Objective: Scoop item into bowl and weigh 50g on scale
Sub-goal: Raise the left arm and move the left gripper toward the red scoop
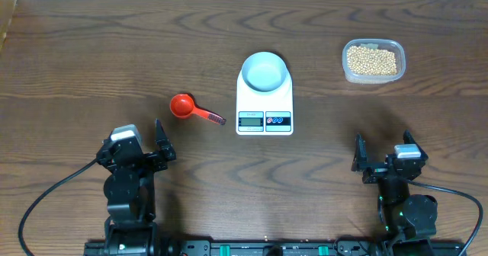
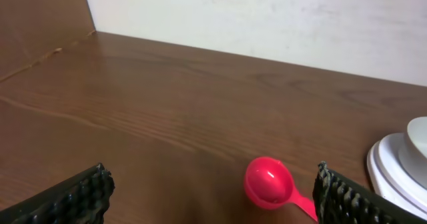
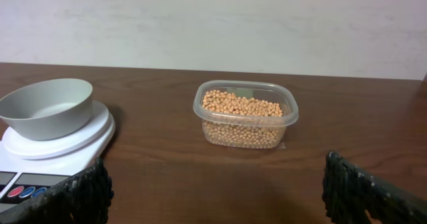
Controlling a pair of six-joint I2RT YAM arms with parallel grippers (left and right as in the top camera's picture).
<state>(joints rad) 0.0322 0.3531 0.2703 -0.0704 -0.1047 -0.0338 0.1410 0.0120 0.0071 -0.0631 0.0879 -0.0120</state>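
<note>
At the left near edge of the dark wooden table (image 1: 76, 73) the left gripper (image 1: 136, 148) hangs above the bare wood with its jaws spread wide and nothing between them; its wrist view shows both ribbed black fingers (image 2: 80, 194) at the bottom corners, apart from everything. Just beyond it and a little to the right lies a red scoop (image 1: 183, 105), flat on the table, its round cup showing only red inside and its handle slanting toward the scale. The scale (image 1: 263, 104) sits near the middle of the table, close to the tip of the scoop handle without touching it, its grey display (image 1: 252, 120) and coloured buttons on the edge facing the arms. The bowl (image 1: 265, 72) stands upright on the scale's round platform at the far end, and from the right wrist view it looks empty. Further right and a little farther back, well apart from the scale, a clear plastic tub (image 1: 347, 58) holds the beans (image 1: 371, 60), heaped nearly to its rim. At the right near edge the right gripper (image 1: 383, 153) is likewise fully open and holds nothing, poised over bare wood well short of the tub
</note>
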